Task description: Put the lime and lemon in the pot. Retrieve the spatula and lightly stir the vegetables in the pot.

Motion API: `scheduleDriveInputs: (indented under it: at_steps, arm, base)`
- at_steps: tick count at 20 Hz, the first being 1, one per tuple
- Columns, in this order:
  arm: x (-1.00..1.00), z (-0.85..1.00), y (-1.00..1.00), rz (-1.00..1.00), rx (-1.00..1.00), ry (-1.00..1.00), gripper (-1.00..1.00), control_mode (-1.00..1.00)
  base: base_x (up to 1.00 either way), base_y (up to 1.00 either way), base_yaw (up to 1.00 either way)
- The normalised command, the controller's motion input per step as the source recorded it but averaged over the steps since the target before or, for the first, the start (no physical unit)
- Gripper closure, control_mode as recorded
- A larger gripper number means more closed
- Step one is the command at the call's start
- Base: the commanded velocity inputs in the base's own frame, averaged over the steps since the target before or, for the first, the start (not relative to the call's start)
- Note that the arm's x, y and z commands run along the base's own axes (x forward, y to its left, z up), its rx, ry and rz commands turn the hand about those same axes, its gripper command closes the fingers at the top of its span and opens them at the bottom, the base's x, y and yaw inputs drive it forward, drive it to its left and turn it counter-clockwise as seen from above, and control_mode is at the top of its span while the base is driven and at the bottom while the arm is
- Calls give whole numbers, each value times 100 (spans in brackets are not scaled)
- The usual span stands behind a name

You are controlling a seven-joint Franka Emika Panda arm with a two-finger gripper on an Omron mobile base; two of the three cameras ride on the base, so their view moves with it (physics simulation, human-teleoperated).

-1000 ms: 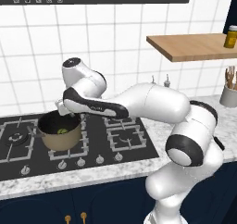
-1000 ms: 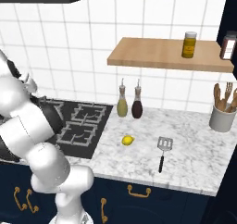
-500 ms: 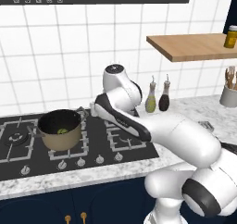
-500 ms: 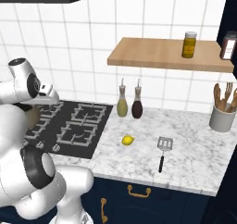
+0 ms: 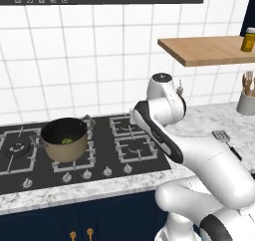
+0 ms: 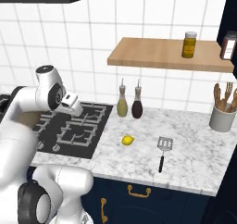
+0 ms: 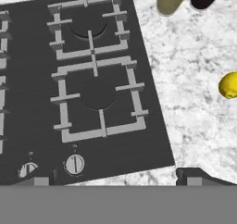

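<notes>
Going for the lemon [image 6: 127, 140] on the surface [image 6: 194, 158] right of the hob, with lime [image 5: 66, 141] in the pot [image 5: 64, 139], you move gripper [image 7: 115, 181], spread wide and empty, towards it before descending.

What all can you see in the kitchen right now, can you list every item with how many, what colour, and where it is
pot: one, tan with dark rim, on the middle stove burner
lime: one, green, inside the pot
lemon: one, yellow, on the marble counter right of the stove
spatula: one, grey head, black handle, flat on the counter right of the lemon
bottles: two, olive and dark, against the wall tiles
utensil holder: one, grey, wooden utensils inside, counter's right end
jars: two, yellow and dark, on the wooden shelf
gripper: one, above the stove's right burners
</notes>
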Motion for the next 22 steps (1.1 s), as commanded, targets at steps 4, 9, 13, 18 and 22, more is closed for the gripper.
scheduleDriveInputs:
  at_steps: [4, 9, 13, 18, 22]
  arm:
    - [-5, -9, -100, -18, 8, 1, -100, -100]
    - [0, -24, -100, -17, 8, 3, -100, -100]
    - [2, -39, -100, -15, 3, 4, -100, -100]
    - [23, -45, -98, -9, 2, 7, -100, -100]
    - [45, -36, -60, -4, 3, 8, -100, -100]
  base:
    - [0, 0, 0]
    - [0, 0, 0]
    - [0, 0, 0]
    - [0, 0, 0]
    - [0, 0, 0]
